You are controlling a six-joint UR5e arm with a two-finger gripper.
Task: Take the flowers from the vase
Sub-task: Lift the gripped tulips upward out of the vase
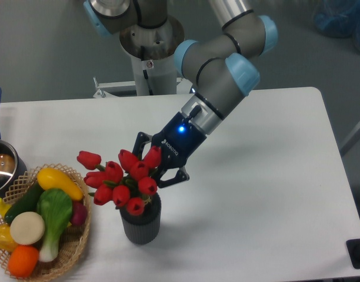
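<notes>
Desk [262, 194]: everything in the scene is carried on it.
Vase [141, 222]: stood upright near the front edge, left of centre.
Flowers [122, 181]: held over the vase mouth, spread out to its left; the stems are hidden, so it cannot be told whether they are in the vase.
Gripper [159, 168]: placed at the right rear of the flowers, above the vase, closed around the bunch.
Basket [74, 247]: set at the front left corner, just left of the vase.
Toy vegetables [42, 217]: piled in the basket.
Pot [2, 167]: found at the left edge, behind the basket.
</notes>
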